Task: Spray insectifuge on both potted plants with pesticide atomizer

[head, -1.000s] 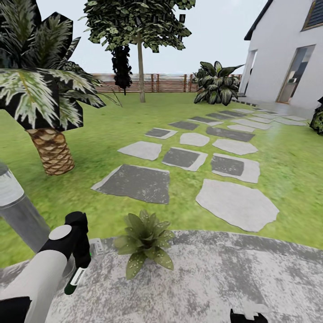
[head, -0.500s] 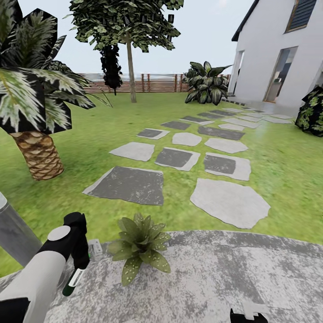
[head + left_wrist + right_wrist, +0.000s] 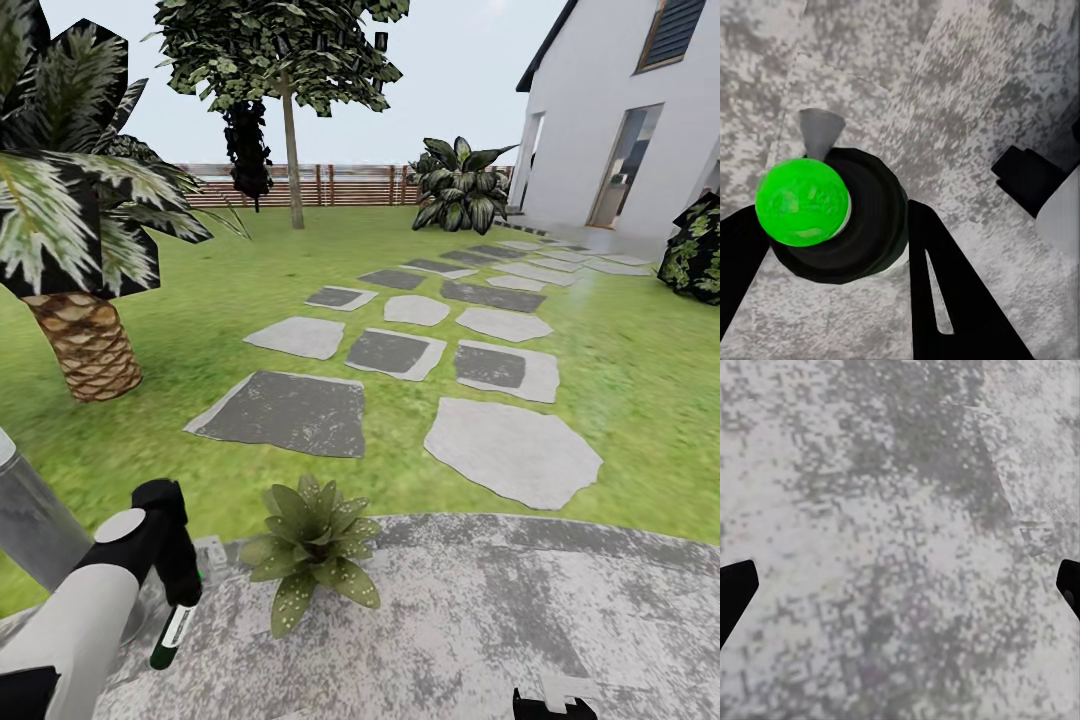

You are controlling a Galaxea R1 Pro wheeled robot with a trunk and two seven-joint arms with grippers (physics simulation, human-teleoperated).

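My left gripper [image 3: 180, 592] is shut on the pesticide atomizer [image 3: 170, 637], a slim dark green bottle with a white band, hanging tilted over the grey paved round [image 3: 480, 620]. Seen end-on in the left wrist view, the atomizer [image 3: 832, 217] sits between the two black fingers [image 3: 945, 292] of my left gripper [image 3: 832, 225]. One potted plant [image 3: 310, 548], a low rosette of pointed leaves, stands just right of the bottle at the paving's edge. The second one is out of view. My right gripper [image 3: 900, 585] is open over bare paving, and part of it shows low in the head view [image 3: 555, 700].
A grey post [image 3: 30, 515] rises at the left beside a scaly-trunked palm [image 3: 85, 345]. A small white part of my left gripper shows on the side toward the plant. Stepping stones [image 3: 510, 450] cross the lawn toward the white house [image 3: 620, 150]. A brown fence [image 3: 340, 185] closes the back.
The view shifted right between the oldest picture and the middle one, so the camera moved. Since then my left arm has dipped slightly, carrying the atomizer a little lower.
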